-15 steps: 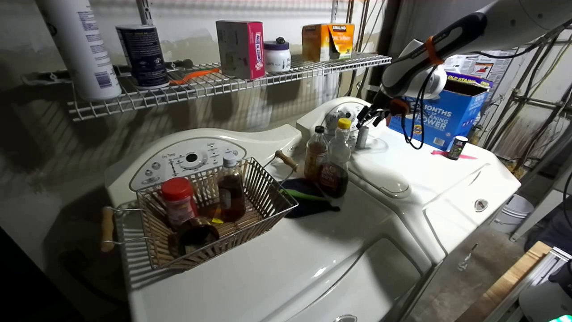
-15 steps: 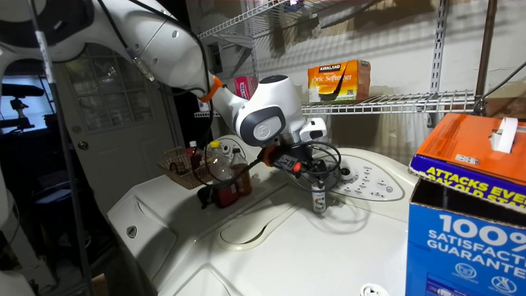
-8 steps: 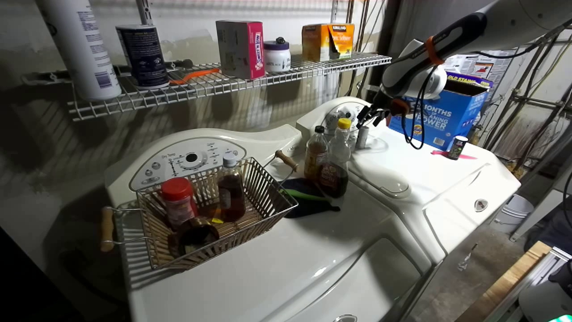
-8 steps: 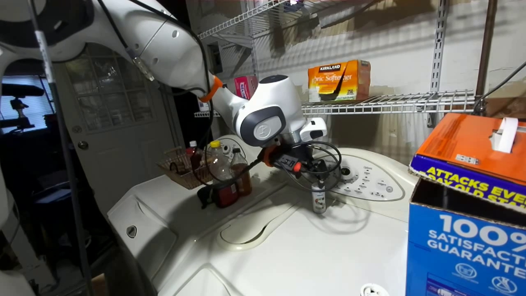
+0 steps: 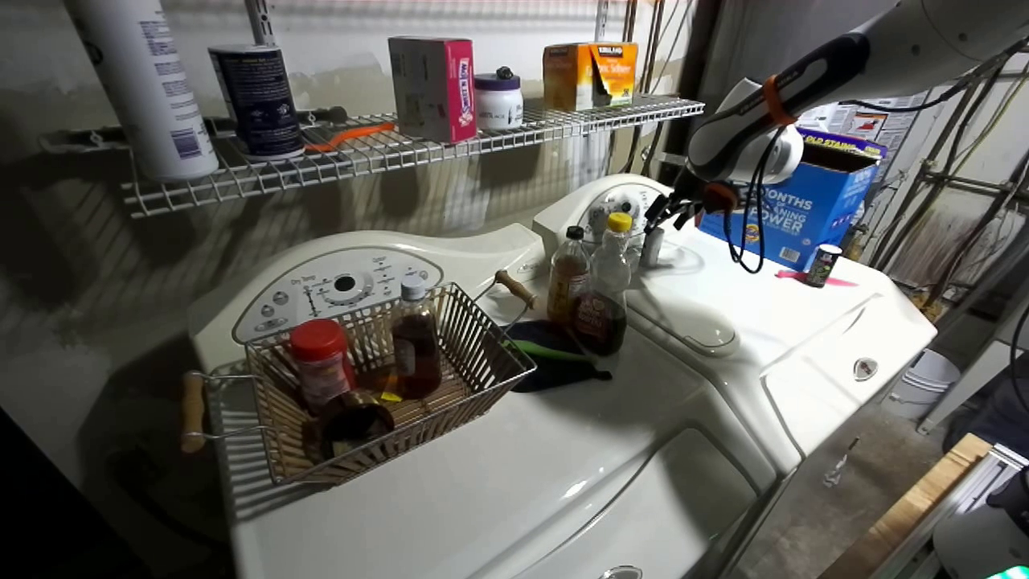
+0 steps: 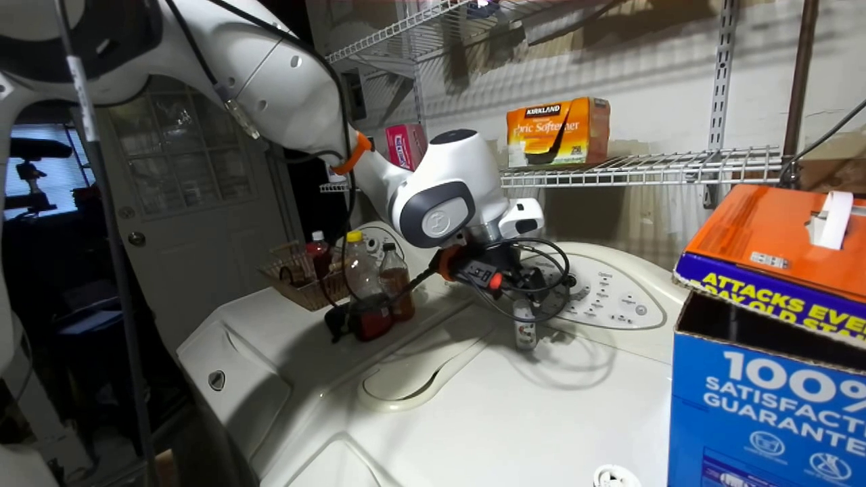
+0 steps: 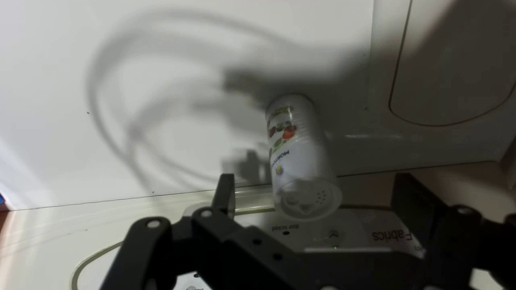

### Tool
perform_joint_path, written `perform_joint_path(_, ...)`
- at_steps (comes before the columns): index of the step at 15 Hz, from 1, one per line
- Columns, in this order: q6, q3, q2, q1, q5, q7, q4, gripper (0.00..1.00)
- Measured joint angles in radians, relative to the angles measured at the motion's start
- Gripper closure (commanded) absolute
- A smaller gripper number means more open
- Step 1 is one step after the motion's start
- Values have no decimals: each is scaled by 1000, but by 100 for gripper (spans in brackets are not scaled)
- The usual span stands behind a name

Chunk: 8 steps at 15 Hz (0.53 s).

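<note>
pincer (image 7: 314,183) is apart. wrist view: white shaker (image 7: 298,157) sits between the two fingers (image 7: 224,193), gaps on both sides. shaker stands upright on the white washer (image 6: 541,412), right by the control panel (image 6: 612,297); pincer is at its top end in both exterior views. yellow-capped bottle (image 5: 607,310) and black-capped bottle (image 5: 567,277) stand side by side near it. wire basket (image 5: 480,344) beyond them holds a red-lidded jar (image 5: 321,366). orange softener box (image 6: 558,132) on the wire shelf (image 6: 649,172) above.
</note>
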Motion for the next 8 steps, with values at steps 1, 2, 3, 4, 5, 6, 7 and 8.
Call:
perform_joint_path(1, 9, 0, 6, 0, 0, 0, 1, 0)
perform_joint_path(2, 18, 0, 12, 0, -1, 0, 3, 0)
perform_joint_path(3, 25, 0, 18, 0, -2, 0, 7, 0)
perform_joint_path(4, 33, 0, 25, 0, -2, 0, 13, 10)
perform_joint_path(5, 42, 0, 31, 0, -3, 1, 18, 20)
perform_joint_path(6, 51, 0, 37, 0, -3, 2, 24, 34)
perform_joint_path(7, 55, 0, 43, 0, -3, 3, 29, 40)
perform_joint_path(8, 57, 0, 49, 0, -4, 5, 35, 49)
